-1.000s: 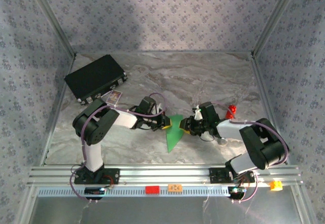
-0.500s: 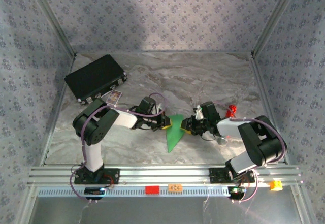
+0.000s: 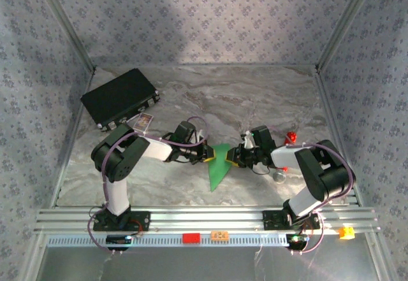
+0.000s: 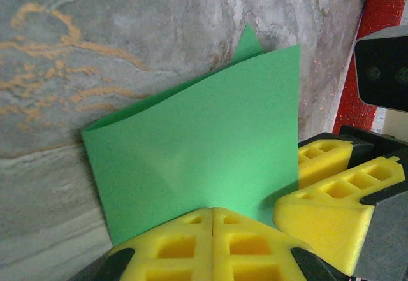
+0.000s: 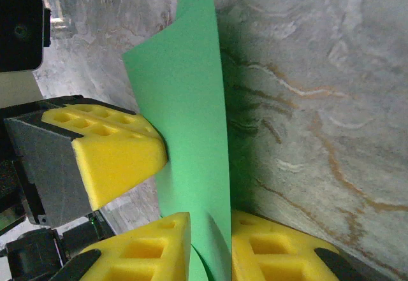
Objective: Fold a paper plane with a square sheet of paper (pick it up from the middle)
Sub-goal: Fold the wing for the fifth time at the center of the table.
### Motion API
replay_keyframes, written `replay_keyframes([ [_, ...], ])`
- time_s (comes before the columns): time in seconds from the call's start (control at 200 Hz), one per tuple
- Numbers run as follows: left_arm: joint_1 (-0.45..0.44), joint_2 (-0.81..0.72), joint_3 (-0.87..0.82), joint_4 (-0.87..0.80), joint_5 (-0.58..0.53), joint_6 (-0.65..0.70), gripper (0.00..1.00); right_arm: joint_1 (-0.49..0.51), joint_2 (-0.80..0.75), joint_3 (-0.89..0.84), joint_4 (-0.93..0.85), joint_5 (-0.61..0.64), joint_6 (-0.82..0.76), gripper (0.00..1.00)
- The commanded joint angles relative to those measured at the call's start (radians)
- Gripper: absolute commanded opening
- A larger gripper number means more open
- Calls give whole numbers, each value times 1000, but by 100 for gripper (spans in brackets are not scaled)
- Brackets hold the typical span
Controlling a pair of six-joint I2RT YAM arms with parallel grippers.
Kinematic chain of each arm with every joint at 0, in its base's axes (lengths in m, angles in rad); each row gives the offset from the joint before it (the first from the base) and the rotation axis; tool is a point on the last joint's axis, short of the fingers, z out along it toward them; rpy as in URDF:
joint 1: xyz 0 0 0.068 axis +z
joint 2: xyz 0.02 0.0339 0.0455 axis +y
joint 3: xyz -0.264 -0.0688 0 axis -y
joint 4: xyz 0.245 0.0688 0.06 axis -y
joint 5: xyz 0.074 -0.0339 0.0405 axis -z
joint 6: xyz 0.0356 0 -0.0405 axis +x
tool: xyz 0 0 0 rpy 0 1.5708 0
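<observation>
Top external view finds your square sheet of paper [image 3: 218, 166], creased into a triangle, right of the black case [image 3: 120, 98], pinched in the left gripper [image 3: 208, 157] while the right gripper [image 3: 234, 158] straddles it, jaws apart; most folds apparently lie ahead.

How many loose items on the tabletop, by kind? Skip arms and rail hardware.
Green paper sheet: 1
Black case: 1
Red cylinder: 1
Small card beside the case: 1
Total: 4
Not counted: a pale round thing by the right arm, too small to identify.
</observation>
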State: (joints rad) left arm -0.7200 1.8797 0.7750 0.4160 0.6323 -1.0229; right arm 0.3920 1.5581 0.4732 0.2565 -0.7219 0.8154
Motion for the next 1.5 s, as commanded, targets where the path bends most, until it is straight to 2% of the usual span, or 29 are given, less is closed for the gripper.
replay_keyframes([
  [0.0, 9, 7, -8, -10, 10, -5, 3, -5, 2, 23, -8, -14, -36, 23],
  [0.11, 10, 6, -5, -5, 12, -6, 3, -7, 2, 28, -12, -11, -38, 20],
  [0.245, 9, -19, -3, 6, 14, -5, 6, -5, 0, 24, 3, -16, -18, 11],
  [0.38, 10, -67, 8, -16, 1, 11, 16, 1, -34, -3, 44, 17, 46, 5],
  [0.465, 7, -113, 13, -63, -32, 41, 21, 10, -73, -26, 68, 65, 104, 4],
  [0.595, 5, -169, 21, -151, -82, 104, 21, 23, -145, -86, 117, 186, 236, 5],
  [0.77, -1, -205, -8, -155, -114, 119, 21, 65, -222, -132, 125, 313, 378, 5],
  [0.964, -12, -171, 1, -138, -85, 115, 15, 80, -238, -125, 91, 310, 361, 11],
  [1.159, -28, -95, 35, -118, -38, 101, 9, 68, -215, -114, 109, 237, 299, 17],
  [1.494, -36, -32, 52, -123, -34, 94, 7, 32, -175, -84, 99, 150, 201, 22],
])
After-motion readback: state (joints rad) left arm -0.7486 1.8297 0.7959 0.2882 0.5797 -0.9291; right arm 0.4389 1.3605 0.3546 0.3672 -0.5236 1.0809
